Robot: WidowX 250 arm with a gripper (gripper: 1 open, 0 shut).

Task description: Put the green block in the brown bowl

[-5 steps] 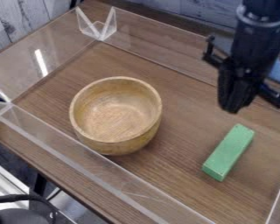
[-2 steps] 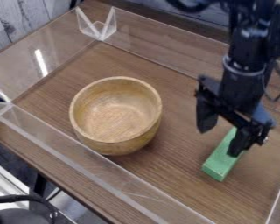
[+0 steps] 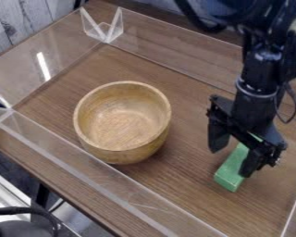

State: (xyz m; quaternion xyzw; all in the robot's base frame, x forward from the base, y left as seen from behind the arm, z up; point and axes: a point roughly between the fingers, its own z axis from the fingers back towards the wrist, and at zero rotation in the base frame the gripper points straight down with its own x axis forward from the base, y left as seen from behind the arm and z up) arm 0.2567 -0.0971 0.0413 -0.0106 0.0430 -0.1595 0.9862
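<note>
The green block (image 3: 233, 169) lies flat on the wooden table at the lower right, its far end covered by my gripper. My gripper (image 3: 243, 148) points straight down over the block, open, with one black finger (image 3: 218, 139) on the block's left side and the other on its right. The block sits between the fingers; no squeeze shows. The brown bowl (image 3: 122, 119) stands upright and empty to the left of the gripper, a short gap away.
Clear acrylic walls (image 3: 107, 28) ring the wooden table (image 3: 176, 65), with the near wall running along the lower left. A small clear bracket stands at the back left corner.
My gripper came down and toward the front from above the table's right side, opened wide, and now straddles the green block. Block and bowl have not moved.
</note>
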